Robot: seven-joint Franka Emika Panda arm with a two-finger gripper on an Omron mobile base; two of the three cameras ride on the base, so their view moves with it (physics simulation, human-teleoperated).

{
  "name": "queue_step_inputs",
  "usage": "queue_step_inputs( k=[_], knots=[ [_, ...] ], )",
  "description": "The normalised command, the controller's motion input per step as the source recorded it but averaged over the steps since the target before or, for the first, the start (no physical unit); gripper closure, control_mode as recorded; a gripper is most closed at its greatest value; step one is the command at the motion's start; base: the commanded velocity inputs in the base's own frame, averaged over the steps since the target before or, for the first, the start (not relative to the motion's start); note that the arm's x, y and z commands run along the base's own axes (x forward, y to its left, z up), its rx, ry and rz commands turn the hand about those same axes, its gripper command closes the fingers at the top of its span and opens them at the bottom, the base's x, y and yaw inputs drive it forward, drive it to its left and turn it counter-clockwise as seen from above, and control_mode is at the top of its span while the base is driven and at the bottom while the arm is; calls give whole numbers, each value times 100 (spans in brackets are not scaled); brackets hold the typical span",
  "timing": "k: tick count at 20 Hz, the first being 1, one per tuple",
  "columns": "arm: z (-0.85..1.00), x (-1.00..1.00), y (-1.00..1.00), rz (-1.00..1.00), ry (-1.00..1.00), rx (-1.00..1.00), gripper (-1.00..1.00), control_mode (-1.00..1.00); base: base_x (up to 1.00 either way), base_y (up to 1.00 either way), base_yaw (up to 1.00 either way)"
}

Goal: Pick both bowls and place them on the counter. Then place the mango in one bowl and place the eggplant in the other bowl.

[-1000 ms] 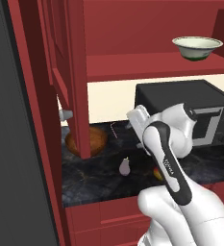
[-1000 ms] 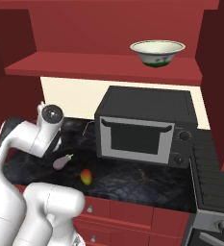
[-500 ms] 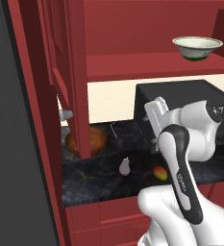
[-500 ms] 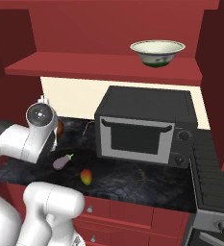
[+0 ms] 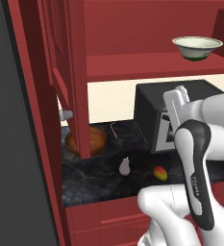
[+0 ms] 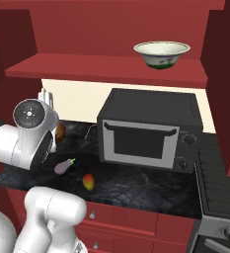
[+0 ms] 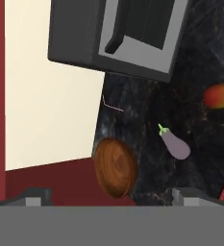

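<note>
With fingertips spread wide at the bottom of the hand view, end effector [image 7: 111,197] open and empty, raised above the worktop [image 6: 136,183]. Seen in left base view as pale fingers at [image 5: 177,98] in front of the microwave [image 5: 154,113].

Brown wooden bowl [image 7: 115,166] resting on the dark worktop near the back wall, partly hidden behind the red cabinet post [image 5: 80,81] in left base view, at [image 5: 97,139] there.

Cream-white bowl with green band [image 6: 161,53] upright on the red shelf [image 6: 106,69] above the microwave; also at [image 5: 197,48].

Eggplant [image 6: 63,167] lying on the worktop in front of the wooden bowl, apart from it. Mango [image 6: 88,182] lying near the eggplant, toward the worktop's front edge, not touching. Neither fruit in a bowl.
</note>
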Motion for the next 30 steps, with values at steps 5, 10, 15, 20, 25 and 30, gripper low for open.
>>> queue_step_inputs(
  k=[5,10,15,20,25,30],
  knots=[
    [50,-38,-32,-5,-4,-3,-100,-100,0,0,0],
    [44,-37,-39,-8,-9,-3,-100,-100,0,0,0],
    [39,-26,-47,-9,-7,-4,-100,-100,0,0,0],
    [35,-15,-48,-9,-1,-6,-100,-100,0,0,0],
    [31,-4,-47,-6,0,-5,-100,-100,0,0,0],
    [28,0,-39,-3,0,-3,-100,-100,0,0,0]
  ],
)
